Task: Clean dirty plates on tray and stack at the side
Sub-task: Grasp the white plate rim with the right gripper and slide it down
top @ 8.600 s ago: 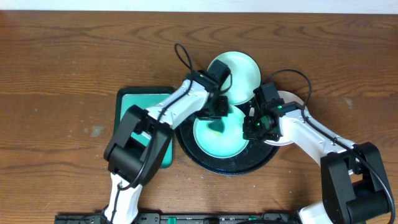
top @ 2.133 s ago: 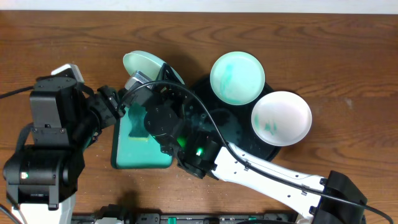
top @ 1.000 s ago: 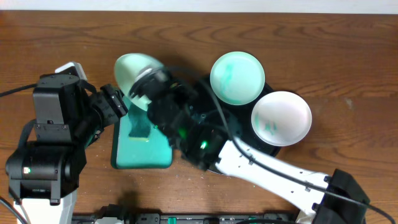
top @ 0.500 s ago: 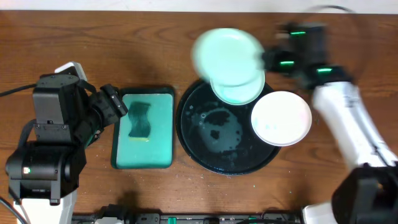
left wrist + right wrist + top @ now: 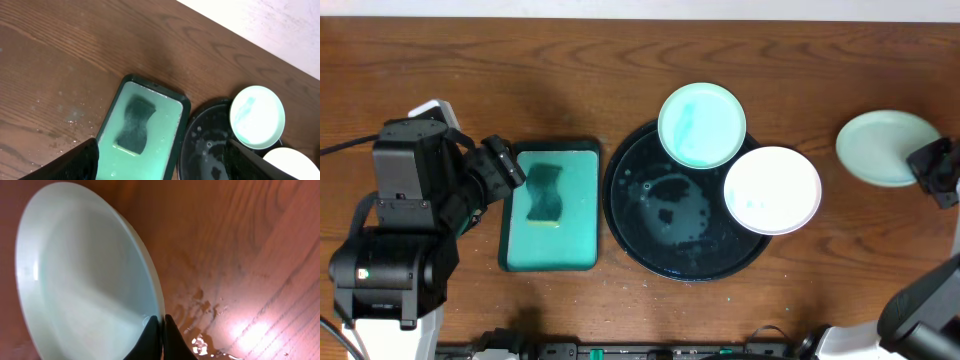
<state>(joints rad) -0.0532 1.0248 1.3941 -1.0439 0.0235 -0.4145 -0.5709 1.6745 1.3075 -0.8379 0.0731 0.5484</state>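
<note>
Far right of tray: right claw pinching plate rim.

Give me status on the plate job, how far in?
Done: one plate is off the black tray, at the table's right side, no smears visible. In hand: the right gripper pinches its rim, not yet released. Left: the teal-smeared plate and the white plate sit on the tray, unstacked.

A brown wooden table with wavy grain is seen filling nearly the whole scene. A pale, whitish strip is shown beyond its far edge. Water droplets and a bright glare are seen on the wood.
</note>
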